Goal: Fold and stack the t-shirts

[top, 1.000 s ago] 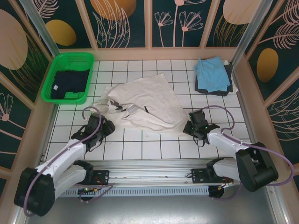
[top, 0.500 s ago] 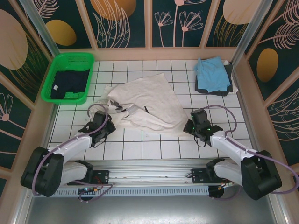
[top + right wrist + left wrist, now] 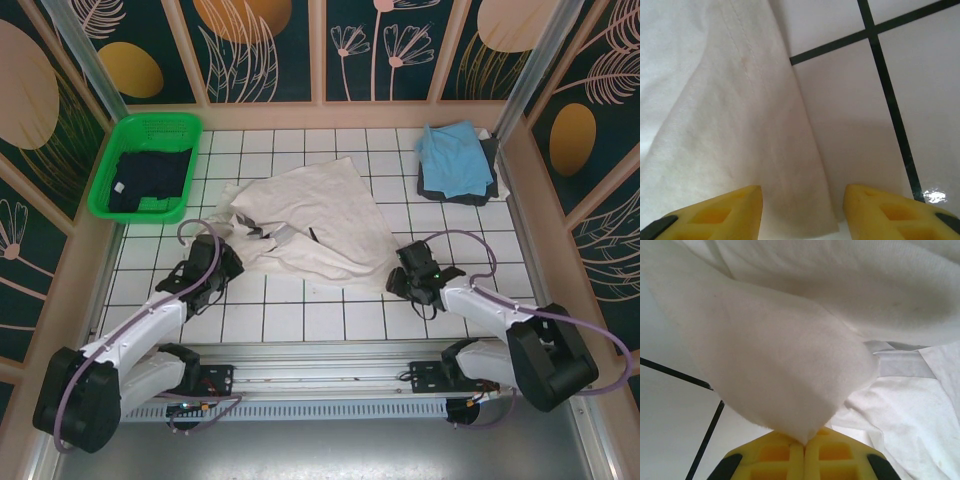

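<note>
The large cream-white t-shirt [image 3: 310,225] lies rumpled across the middle tiles. My left gripper [image 3: 222,262] sits at its left edge; in the left wrist view the yellow jaws [image 3: 804,442] are shut on a pinched fold of the cream cloth [image 3: 780,365]. My right gripper [image 3: 400,280] is at the shirt's lower right corner, open, and in the right wrist view that corner [image 3: 790,200] lies flat on the tile between the yellow fingers [image 3: 715,215]. A light blue shirt [image 3: 455,160] rests on a dark grey one [image 3: 432,188] at the back right. The dark navy shirt [image 3: 148,180] lies in the basket.
The green mesh basket [image 3: 150,125] stands at the back left. Wooden-framed wall panels close in the tiled table on three sides. Bare white tiles [image 3: 320,320] run along the front between the two arms.
The right gripper has slid slightly left and nearer, onto the shirt's lower right corner. The left arm shifted a little while staying at the shirt's left edge.
</note>
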